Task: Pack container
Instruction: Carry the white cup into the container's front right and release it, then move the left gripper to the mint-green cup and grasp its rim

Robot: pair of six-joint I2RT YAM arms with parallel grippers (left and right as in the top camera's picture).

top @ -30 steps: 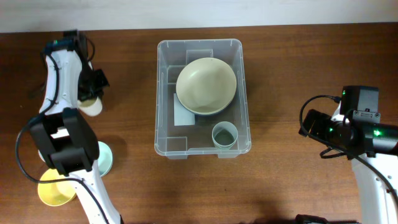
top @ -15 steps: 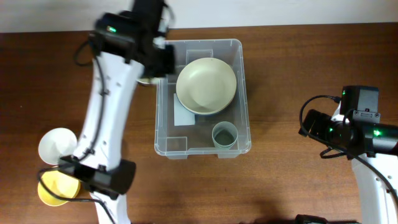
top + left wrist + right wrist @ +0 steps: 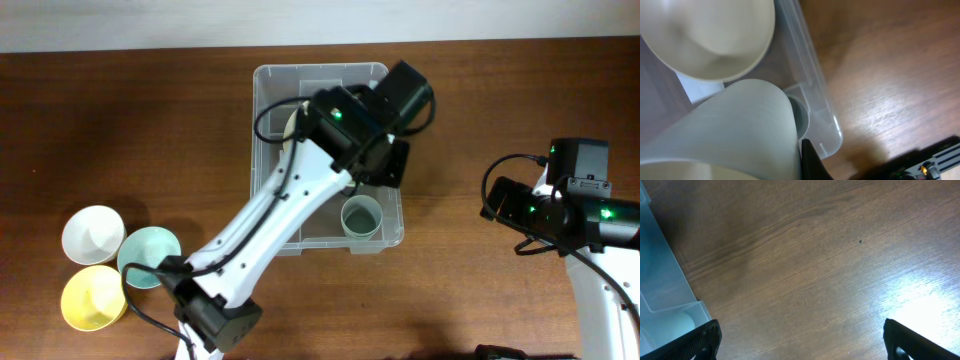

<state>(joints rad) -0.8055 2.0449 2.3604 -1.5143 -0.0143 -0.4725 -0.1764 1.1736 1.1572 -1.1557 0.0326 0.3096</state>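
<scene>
From overhead, the container (image 3: 268, 190) sits at 12 o'clock on the table (image 3: 500, 90). The left arm crosses it from 7 o'clock, and the left gripper (image 3: 384, 163) hangs over its 3 o'clock side, hiding most of what is inside. Only a green cup (image 3: 361, 217) shows clearly, in the 5 o'clock corner. Outside, at 8 o'clock, a white bowl (image 3: 91, 233), a mint bowl (image 3: 149, 254) and a yellow bowl (image 3: 92, 297) sit close together. The overhead view does not show what the left gripper carries.

The left wrist camera does. A pale cup (image 3: 730, 130), blurred and very near, fills the 7 o'clock part of its frame, held with one dark finger (image 3: 813, 161) against its wall; the other finger is hidden. Beneath it lie a big cream bowl (image 3: 705, 35) at 11 o'clock, a white label (image 3: 696, 88) on the container floor, and the green cup's rim peeking past the pale cup.

The right gripper (image 3: 800, 342) is spread wide and empty. Only its camera shows this, with the fingertips in the two lower corners, above bare wood, and a container corner at 8 o'clock.
</scene>
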